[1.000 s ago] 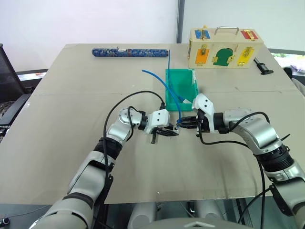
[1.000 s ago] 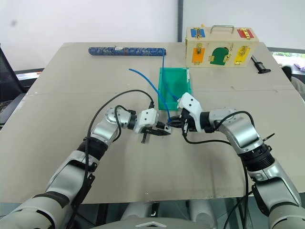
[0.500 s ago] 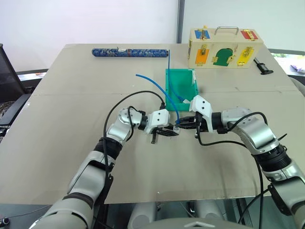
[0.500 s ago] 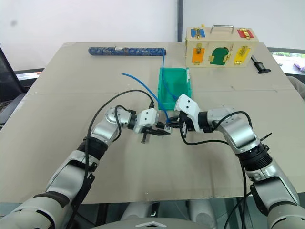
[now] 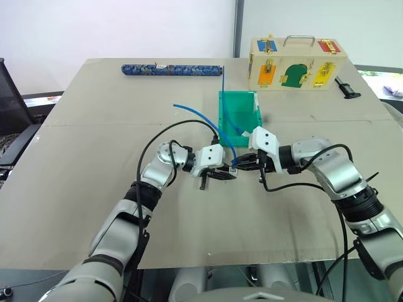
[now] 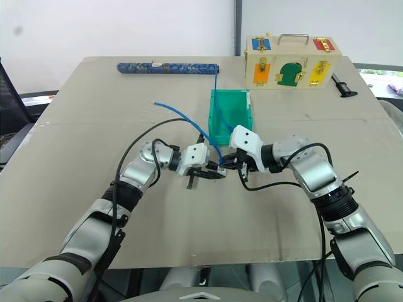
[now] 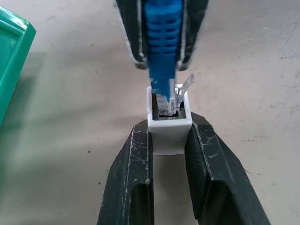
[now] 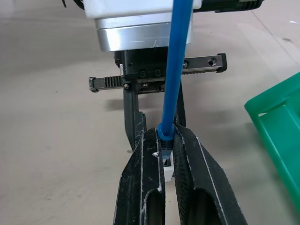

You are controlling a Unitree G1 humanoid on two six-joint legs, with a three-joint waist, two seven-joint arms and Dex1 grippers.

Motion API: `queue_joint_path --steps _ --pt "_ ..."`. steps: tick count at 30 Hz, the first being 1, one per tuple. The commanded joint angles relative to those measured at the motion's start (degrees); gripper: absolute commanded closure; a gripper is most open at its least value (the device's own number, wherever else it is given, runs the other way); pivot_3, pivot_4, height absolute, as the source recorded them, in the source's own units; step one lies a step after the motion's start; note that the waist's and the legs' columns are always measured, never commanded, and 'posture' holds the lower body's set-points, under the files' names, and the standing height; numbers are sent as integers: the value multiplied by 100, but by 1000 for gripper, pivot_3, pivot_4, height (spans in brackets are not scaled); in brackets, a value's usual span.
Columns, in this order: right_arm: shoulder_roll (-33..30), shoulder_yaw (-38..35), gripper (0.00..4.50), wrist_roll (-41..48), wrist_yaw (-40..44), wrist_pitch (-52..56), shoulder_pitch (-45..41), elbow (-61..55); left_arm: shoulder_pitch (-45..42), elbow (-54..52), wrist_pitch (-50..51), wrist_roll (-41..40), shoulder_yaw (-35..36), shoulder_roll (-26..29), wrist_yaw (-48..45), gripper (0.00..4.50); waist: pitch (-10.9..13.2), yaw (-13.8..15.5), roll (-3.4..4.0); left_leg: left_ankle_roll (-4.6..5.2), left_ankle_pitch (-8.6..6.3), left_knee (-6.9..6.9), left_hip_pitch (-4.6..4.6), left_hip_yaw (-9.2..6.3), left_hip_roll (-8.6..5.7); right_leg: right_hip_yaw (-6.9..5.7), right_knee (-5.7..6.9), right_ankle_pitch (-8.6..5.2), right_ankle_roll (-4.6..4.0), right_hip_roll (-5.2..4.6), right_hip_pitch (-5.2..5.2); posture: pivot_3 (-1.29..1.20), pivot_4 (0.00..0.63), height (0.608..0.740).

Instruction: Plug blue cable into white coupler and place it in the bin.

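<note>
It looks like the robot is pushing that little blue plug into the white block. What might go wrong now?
The clear plug of the blue cable looks only partly inside the white coupler, so it may jam or fail to click if tilted. The left gripper pinches just the coupler's sides, so a hard push from the right gripper could slip it out. The cable's loose length arcs to the left of the bin and may snag on its wall.

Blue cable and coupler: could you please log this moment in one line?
left end effector: grips white coupler | right end effector: grips blue cable | plug: entering socket | bin: waiting

head stereo: high, forward-down, far | 2 wrist cams: close along fingers | shared: table [image 5: 94,189]
</note>
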Motion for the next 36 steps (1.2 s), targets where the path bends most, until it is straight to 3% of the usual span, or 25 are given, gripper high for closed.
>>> queue_joint_path --steps 1,11,18,27,36 --pt "-37 329 4500 -147 237 131 167 151 68 -155 63 16 41 64 -27 4183 -1 1 2 0 0 0 -1 0 0 0 0 0 0 0 -1 0 150 740" --pt "183 491 4500 -390 495 -154 -78 711 60 -193 121 -2 37 61 -67 4183 -2 -6 1 0 0 -2 2 1 0 0 0 0 0 0 0 0 150 740" --pt "150 1024 4500 -1010 699 -533 157 1055 85 -266 189 -24 38 40 -58 4183 -29 -25 0 0 0 -2 10 1 0 1 6 -1 0 1 4 0 150 740" --pt "59 819 4500 -952 741 -330 370 1059 180 -405 276 -58 53 28 -25 4183 -98 -75 2 0 0 -4 15 1 0 1 5 -2 0 0 9 0 150 740" --pt "507 862 4500 -831 864 -204 92 1658 196 -482 238 -78 53 21 -67 4183 -107 -111 5 0 -1 -9 24 0 0 2 5 -2 -1 0 14 0 150 740"
